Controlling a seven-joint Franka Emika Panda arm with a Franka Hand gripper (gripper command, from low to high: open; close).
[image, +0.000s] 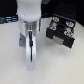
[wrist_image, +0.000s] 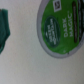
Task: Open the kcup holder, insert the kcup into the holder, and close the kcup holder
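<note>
The kcup [wrist_image: 60,27] fills much of the wrist view, its round green lid printed with white text and ringed by a pale rim, lying on the white table. One finger shows at the left edge of that view. In the exterior view my gripper [image: 31,49] hangs low over the table, pointing down. The kcup holder [image: 60,34], a black box with a pale handle on its front and round pods showing on top, stands to the exterior view's right of the gripper, apart from it.
A dark green gripper finger pokes in at the edge of the wrist view, next to the kcup. Dark and blue items [image: 7,19] sit at the back of the white table [image: 50,67] in the exterior view.
</note>
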